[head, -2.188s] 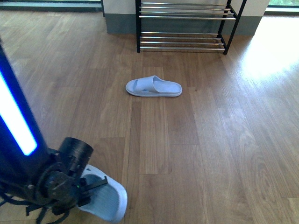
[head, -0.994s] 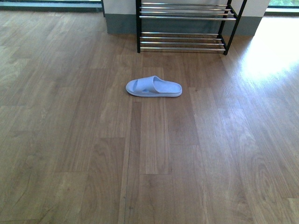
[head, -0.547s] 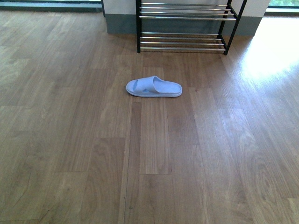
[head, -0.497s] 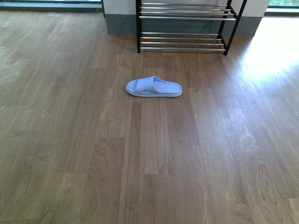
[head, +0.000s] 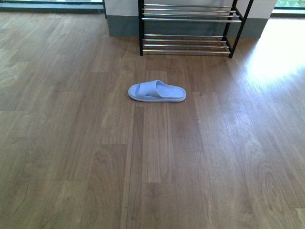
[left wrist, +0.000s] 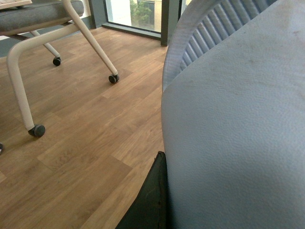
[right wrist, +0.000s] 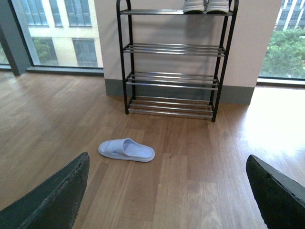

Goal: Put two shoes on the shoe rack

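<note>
One pale blue slide lies on its sole on the wood floor in front of the shoe rack; it also shows in the right wrist view. My left gripper is shut on the other pale blue slide, which fills the right half of its view; one dark finger presses its side. My right gripper is open and empty, held above the floor and facing the rack. Two white-soled sneakers stand on the rack's top shelf, cut off by the frame. Neither arm shows in the front view.
A chair with white tube legs and black castors stands on the floor in the left wrist view. The rack stands against a white wall with a grey skirting, with windows on both sides.
My left arm with the slide was at the front view's lower left 2.2 s ago and has left that view. The floor slide and rack sit slightly lower in the picture.
</note>
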Robot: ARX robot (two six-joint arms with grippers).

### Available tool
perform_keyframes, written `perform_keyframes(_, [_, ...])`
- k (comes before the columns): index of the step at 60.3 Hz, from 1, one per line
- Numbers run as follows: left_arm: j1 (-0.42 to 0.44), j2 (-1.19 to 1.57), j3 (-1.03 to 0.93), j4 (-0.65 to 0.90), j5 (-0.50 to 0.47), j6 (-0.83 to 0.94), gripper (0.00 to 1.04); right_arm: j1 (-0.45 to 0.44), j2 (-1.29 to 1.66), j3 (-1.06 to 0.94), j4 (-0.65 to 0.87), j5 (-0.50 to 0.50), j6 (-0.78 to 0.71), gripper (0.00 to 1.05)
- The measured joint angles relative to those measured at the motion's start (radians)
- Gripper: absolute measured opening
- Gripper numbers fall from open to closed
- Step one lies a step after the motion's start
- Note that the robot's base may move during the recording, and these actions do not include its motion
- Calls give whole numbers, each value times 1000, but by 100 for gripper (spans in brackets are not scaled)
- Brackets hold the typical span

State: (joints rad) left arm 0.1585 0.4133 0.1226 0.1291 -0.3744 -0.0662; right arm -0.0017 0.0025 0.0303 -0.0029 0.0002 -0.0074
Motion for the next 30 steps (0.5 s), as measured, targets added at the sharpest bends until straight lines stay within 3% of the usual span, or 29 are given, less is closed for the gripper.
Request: perform_keyframes(30, [0,1,-4,1,-2,2,2,0,0,0,0,-4,0,95])
